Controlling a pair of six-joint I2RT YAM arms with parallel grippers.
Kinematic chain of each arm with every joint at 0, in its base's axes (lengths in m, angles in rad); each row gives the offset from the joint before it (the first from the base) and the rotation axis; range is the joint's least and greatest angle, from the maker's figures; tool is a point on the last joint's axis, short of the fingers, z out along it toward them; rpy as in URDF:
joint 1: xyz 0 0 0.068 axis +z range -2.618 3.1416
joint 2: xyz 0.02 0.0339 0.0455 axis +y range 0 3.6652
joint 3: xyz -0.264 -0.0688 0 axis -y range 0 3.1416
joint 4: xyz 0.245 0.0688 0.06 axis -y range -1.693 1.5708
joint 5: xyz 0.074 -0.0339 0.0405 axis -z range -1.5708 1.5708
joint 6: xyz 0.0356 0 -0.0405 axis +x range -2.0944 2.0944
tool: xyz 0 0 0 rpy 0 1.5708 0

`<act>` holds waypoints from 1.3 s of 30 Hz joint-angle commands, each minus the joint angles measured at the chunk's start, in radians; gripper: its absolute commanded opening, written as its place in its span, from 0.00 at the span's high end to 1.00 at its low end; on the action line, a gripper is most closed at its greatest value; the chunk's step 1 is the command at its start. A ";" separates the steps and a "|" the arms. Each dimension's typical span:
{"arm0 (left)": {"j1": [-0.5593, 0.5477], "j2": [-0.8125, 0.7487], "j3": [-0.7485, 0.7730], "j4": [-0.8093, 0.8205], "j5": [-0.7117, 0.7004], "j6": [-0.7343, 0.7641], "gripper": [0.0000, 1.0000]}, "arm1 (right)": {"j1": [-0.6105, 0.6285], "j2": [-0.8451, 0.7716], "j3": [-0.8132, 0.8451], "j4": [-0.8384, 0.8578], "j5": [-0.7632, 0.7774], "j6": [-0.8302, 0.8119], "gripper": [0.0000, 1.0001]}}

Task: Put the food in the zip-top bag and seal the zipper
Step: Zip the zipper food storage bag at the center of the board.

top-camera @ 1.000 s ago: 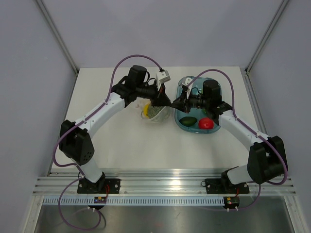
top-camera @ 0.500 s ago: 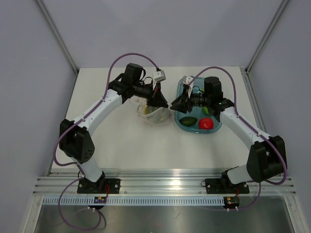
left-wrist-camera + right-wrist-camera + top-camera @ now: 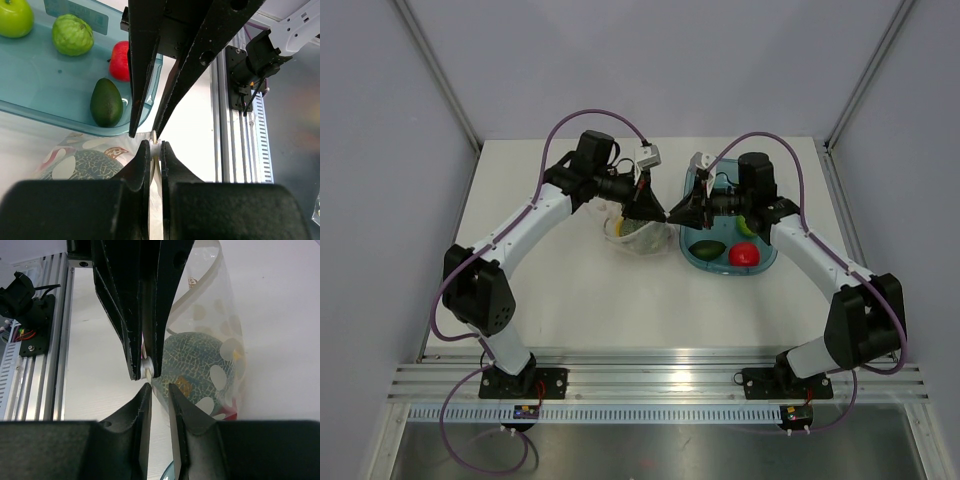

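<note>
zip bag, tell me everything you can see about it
The zip bag is clear, floppy plastic printed with cream dots, resting on the white table beside the blue tray. Inside it are a rough grey-green ball, a yellow piece and a red piece. The left gripper pinches its white mouth strip. The right gripper sits close by, slightly open, gripping nothing.

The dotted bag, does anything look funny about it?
Nothing looks torn or spilled. One odd thing: the left gripper has its fingers pinched on the dotted bag at its mouth edge, with the grey-green ball inside. The avocado, red fruit, bumpy green fruit and green apple lie in the blue tray.
</note>
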State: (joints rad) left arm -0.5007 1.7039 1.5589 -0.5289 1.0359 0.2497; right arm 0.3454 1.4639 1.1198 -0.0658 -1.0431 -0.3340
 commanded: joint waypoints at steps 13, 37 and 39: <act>-0.001 0.010 0.046 0.046 0.033 -0.017 1.00 | 0.030 -0.011 0.040 0.055 -0.015 0.039 1.00; 0.073 -0.046 0.029 -0.175 -0.112 0.106 1.00 | -0.039 -0.080 -0.166 0.563 0.508 0.407 1.00; 0.100 -0.067 -0.003 -0.174 -0.119 0.103 1.00 | -0.051 -0.073 -0.161 0.561 0.535 0.424 1.00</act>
State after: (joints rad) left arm -0.4461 1.7058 1.5784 -0.6098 0.9356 0.3363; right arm 0.3428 1.3838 0.8955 0.4007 -0.6685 0.0593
